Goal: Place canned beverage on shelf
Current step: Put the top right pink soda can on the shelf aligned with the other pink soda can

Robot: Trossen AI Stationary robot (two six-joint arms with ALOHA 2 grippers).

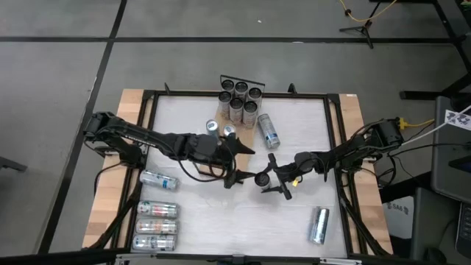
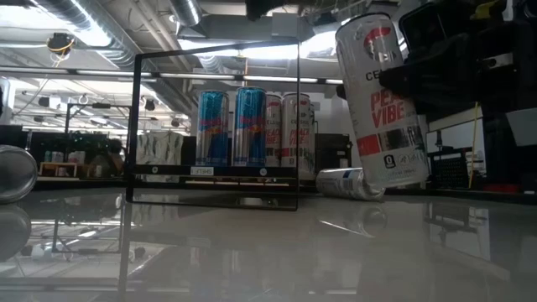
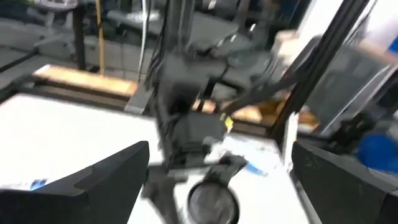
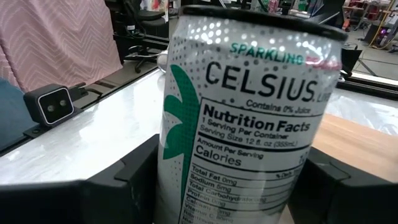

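A white Celsius can (image 4: 242,118) hangs over the middle of the table with my right gripper (image 1: 268,179) shut on it. From the table's left, my left gripper (image 3: 217,180) faces it, open. Its fingers stand wide, short of the can and higher than its top (image 3: 213,202), and touch nothing. The shelf (image 1: 250,135) is a light-wood board at the far middle, and a black wire rail (image 2: 214,126) stands at its end. Several cans (image 1: 240,99) stand upright on the shelf. My right gripper pinches the can's side wall (image 4: 186,186), near the middle of the body, between its two fingers (image 4: 134,180). The fingers come in level from the table's right. The can (image 2: 382,101) is nearly upright, top leaning a little, and its bottom is clear of the tabletop.
A can (image 1: 268,131) lies beside the shelf's near end, and two more (image 1: 220,129) stand there. Several cans (image 1: 156,218) lie along the table's left side, and one (image 1: 319,224) lies near the right front. A black frame (image 1: 151,103) borders the tabletop.
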